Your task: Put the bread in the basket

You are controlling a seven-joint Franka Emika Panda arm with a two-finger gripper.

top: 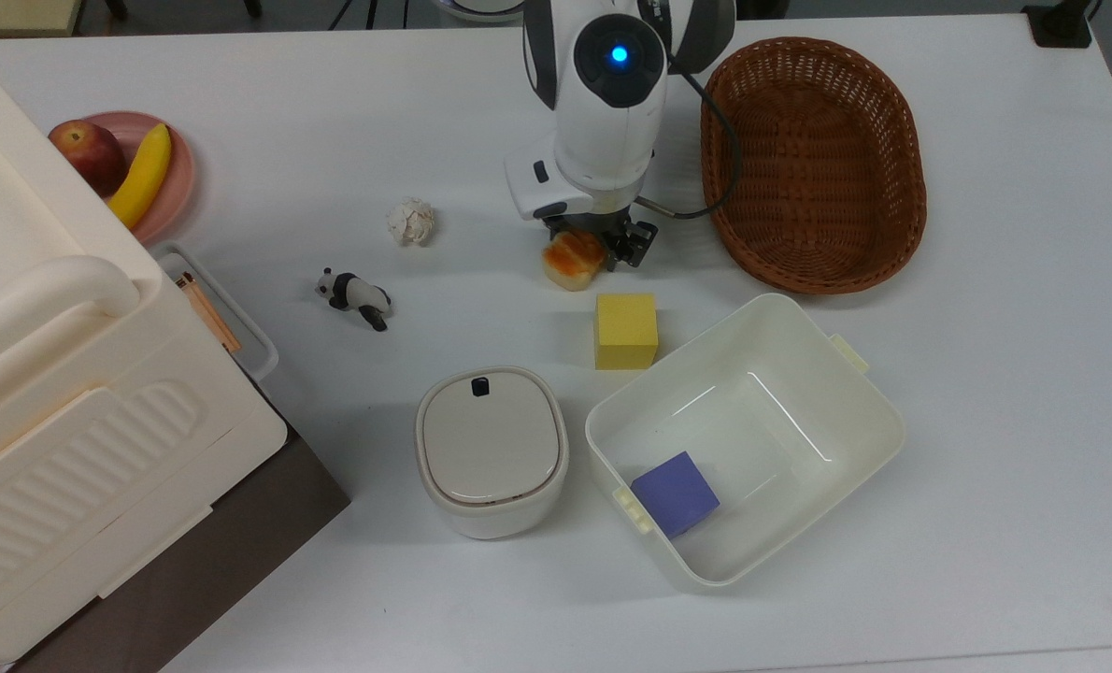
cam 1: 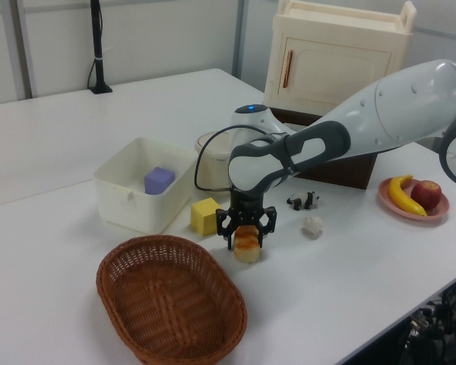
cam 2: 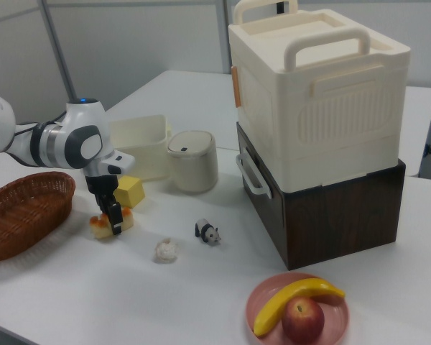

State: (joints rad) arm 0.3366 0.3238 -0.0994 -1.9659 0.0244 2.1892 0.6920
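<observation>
The bread (top: 572,262), an orange-brown ridged toy loaf, lies on the white table left of the basket in the top view, with most of its top hidden under the arm. My gripper (top: 595,247) is down over it and open, one finger on each side of the loaf (cam 1: 248,243), as the left view's gripper (cam 1: 246,230) shows. In the right view a dark finger (cam 2: 116,215) stands in front of the loaf (cam 2: 102,228). The brown wicker basket (top: 813,254) is empty; it is near the front in the left view (cam 1: 171,304).
A yellow cube (top: 626,330) sits just below the loaf in the top view. Beyond it are a white tub (top: 883,411) with a purple cube (top: 676,493) and a lidded pot (top: 491,449). A paper ball (top: 411,221), toy panda (top: 355,292), fruit plate (top: 178,182) and cream cabinet (top: 51,393) lie left.
</observation>
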